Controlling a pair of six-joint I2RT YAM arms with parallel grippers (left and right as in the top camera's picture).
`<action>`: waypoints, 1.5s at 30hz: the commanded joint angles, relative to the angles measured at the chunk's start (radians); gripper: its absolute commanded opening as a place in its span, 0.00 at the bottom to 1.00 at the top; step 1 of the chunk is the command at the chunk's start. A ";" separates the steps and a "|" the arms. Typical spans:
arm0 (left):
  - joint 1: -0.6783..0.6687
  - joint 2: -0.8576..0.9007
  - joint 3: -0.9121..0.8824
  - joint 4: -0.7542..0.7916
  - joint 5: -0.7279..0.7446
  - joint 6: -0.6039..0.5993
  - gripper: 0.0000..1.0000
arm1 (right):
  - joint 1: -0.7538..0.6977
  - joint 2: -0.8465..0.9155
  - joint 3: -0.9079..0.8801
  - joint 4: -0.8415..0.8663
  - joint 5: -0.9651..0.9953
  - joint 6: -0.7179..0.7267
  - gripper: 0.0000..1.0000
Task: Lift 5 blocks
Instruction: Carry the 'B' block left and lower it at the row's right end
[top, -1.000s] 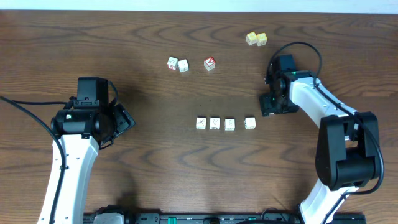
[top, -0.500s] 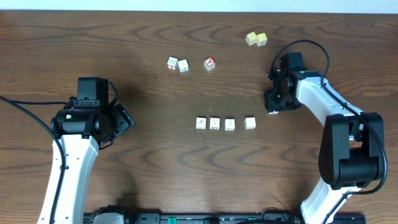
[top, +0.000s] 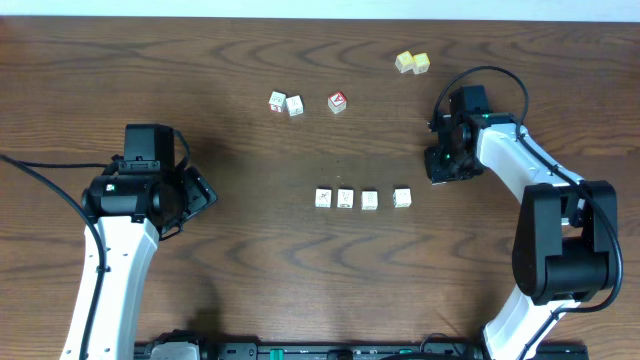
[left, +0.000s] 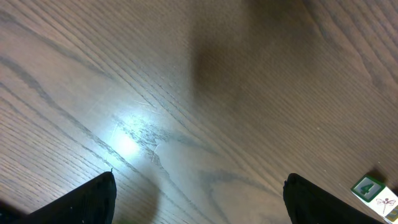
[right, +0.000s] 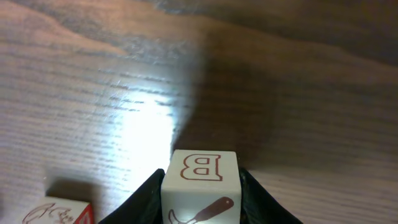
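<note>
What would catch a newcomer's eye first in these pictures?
A block printed with a red B, pinched in the right claw, over on the right. Next comes the row of four blocks in the middle, with a red cube and two yellow cubes beyond it.

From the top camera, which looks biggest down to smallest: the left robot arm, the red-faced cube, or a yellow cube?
1. left arm, by far.
2. red-faced cube and yellow cube: they look about alike, so I won't rank them.
</note>
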 joint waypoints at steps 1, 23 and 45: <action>0.005 0.003 -0.002 -0.003 -0.009 -0.002 0.86 | -0.004 -0.006 -0.004 -0.026 -0.029 0.041 0.29; 0.005 0.003 -0.002 -0.003 -0.009 -0.002 0.86 | 0.057 -0.006 -0.005 -0.228 -0.123 0.201 0.22; 0.005 0.003 -0.002 -0.003 -0.009 -0.002 0.86 | 0.142 -0.006 -0.006 -0.159 -0.100 0.270 0.22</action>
